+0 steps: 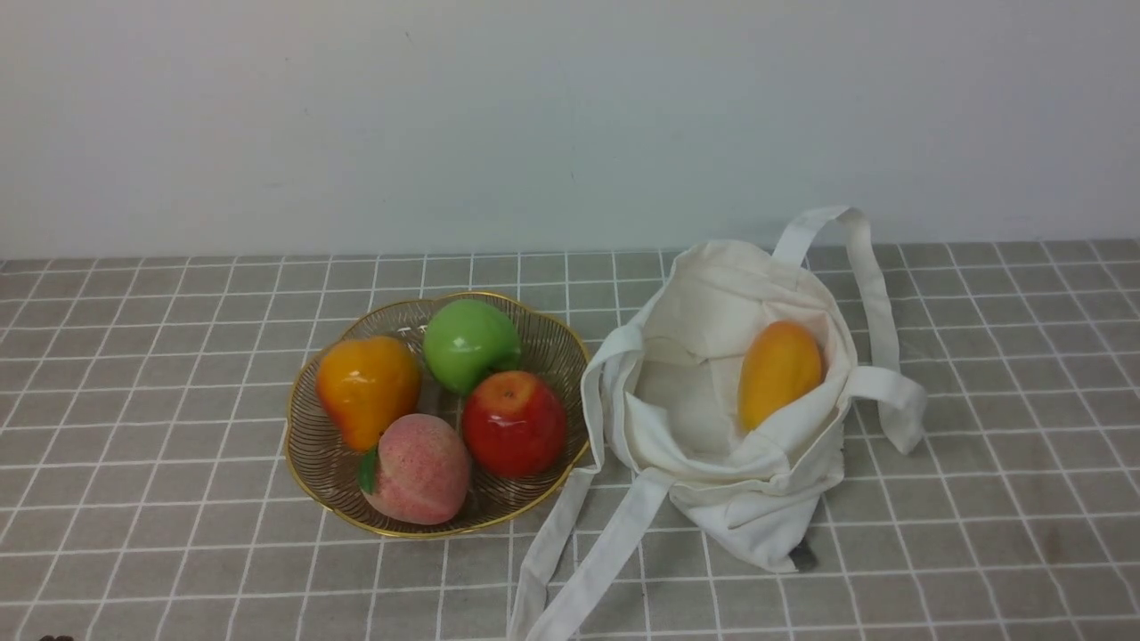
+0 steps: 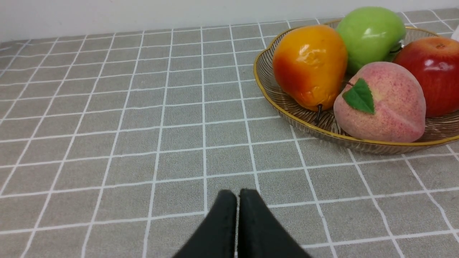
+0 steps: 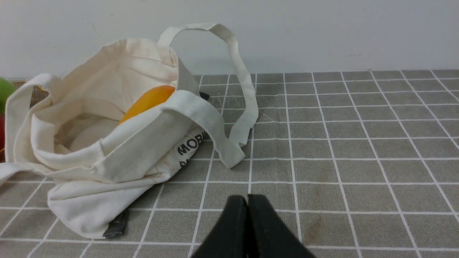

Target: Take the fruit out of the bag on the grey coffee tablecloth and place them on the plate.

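A plate [image 1: 307, 450] sits left of centre on the tablecloth [image 1: 980, 499], with a bag [image 1: 712, 356] just beside it on the right. On the plate, an apple [image 1: 469, 344] lies at the back, a pear [image 1: 365, 387] left, another apple [image 1: 514, 423] right, and a peach [image 1: 417, 469] in front. A mango [image 1: 778, 371] rests inside the open bag, whose straps [image 1: 579, 552] trail forward.

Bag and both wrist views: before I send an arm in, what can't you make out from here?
- Bag inside: its folded front wall hides the floor under the mango in the front view, so more fruit cannot be ruled out.
- Mango, right wrist view: mostly behind the bag wall and strap.
- Bag print: partly hidden by the fold and strap, only "MOB" readable.
- Left gripper and right gripper: only shut tips show; arms are cut off by the edge.
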